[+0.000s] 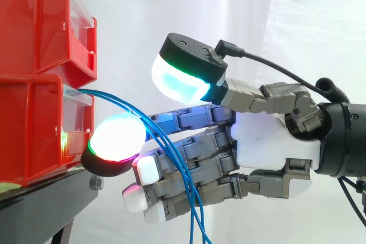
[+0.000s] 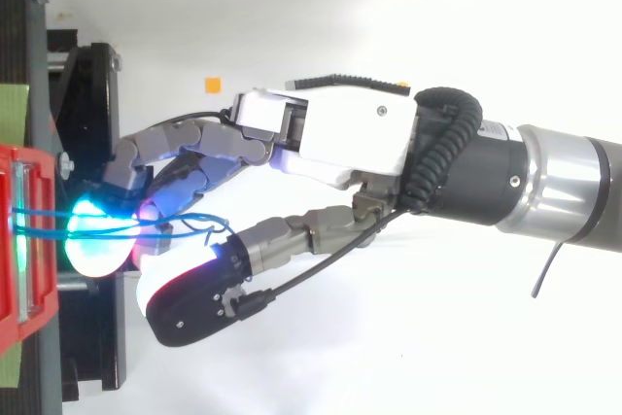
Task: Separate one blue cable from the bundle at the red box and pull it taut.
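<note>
1. A white curtain (image 1: 171, 4) is seen behind the scene.
2. A black stand (image 1: 46, 204) is seen at lower left, with a bolt (image 1: 96, 183) fixed at its edge.
3. A small orange square (image 2: 212, 84) is seen from above.

Blue cables (image 1: 170, 155) droop from the lower red bin (image 1: 34, 130) — across the hand's (image 1: 269, 141) outstretched fingers (image 1: 189, 119).

From where I stand, a black stand (image 1: 48, 201) fills the low left corner, with a bolt (image 1: 96, 183) on its near edge. The lower red bin (image 1: 28, 132) rests directly on it, open front facing right, and the upper red bin (image 1: 34, 21) is stacked on top of that one. From above, a pale green patch (image 2: 14, 109) lies on the stand's top just beside the lower red bin.
</note>
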